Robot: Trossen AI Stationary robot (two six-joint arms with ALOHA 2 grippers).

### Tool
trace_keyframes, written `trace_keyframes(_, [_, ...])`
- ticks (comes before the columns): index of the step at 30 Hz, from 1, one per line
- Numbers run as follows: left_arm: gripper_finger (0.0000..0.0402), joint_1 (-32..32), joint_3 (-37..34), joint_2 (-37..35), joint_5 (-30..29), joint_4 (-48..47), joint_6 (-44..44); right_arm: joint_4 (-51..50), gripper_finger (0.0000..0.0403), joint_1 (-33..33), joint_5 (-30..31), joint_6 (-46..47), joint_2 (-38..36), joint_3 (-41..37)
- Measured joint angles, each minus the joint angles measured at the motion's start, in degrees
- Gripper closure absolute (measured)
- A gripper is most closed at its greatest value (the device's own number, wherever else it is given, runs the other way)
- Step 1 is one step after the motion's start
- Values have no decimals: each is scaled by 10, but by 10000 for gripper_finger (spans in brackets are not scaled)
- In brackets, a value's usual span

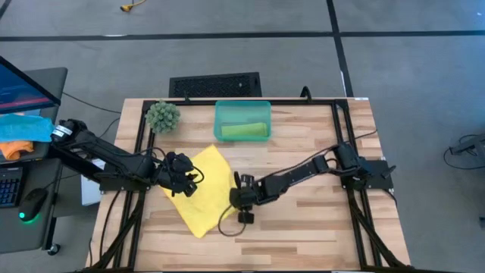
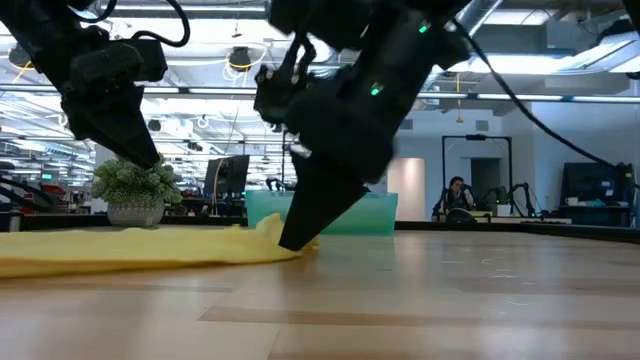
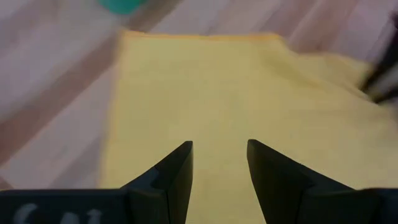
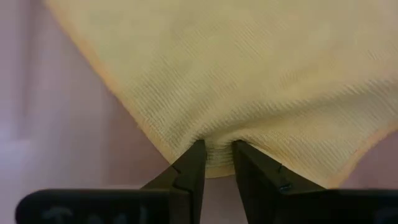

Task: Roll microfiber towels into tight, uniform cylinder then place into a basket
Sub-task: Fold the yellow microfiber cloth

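A yellow microfiber towel (image 1: 201, 189) lies spread on the wooden table, one corner toward each table edge. My right gripper (image 1: 236, 196) is at its right corner, shut on the cloth (image 4: 217, 152). My left gripper (image 1: 186, 179) hangs open just above the towel's left part (image 3: 217, 99), touching nothing; the low view shows it (image 2: 128, 150) clear of the cloth (image 2: 150, 248). The teal basket (image 1: 242, 111) stands at the far middle of the table with a rolled lime green towel (image 1: 244, 130) lying inside. My right gripper pinches the yellow towel's right corner (image 4: 217, 157) between its two fingers, and the cloth puckers between their tips. The fingers slant down from the table's right side, their tips close to the tabletop (image 2: 297, 238). The rest of the towel lies slack on the table.
A round green plant ball (image 1: 163, 115) sits left of the basket. Black frame rails (image 1: 341, 129) run along the table's sides and far edge. Blue and orange cloths (image 1: 21, 135) lie on a side desk at left. Bare wood (image 1: 303, 220) lies to the right of the towel.
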Motion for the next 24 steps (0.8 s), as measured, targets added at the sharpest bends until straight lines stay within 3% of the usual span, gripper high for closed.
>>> trace_keyframes(9, [258, 0, 0, 2, -21, 16, -7, -39, 294, 29, -15, -9, -31, -4])
trace_keyframes(15, [258, 2, 1, 35, -33, 74, 39, -67, 294, 34, -8, -5, -67, -3])
trace_keyframes(24, [258, 42, 0, 122, 12, 203, 162, -147, 294, 61, 92, 33, -103, -1])
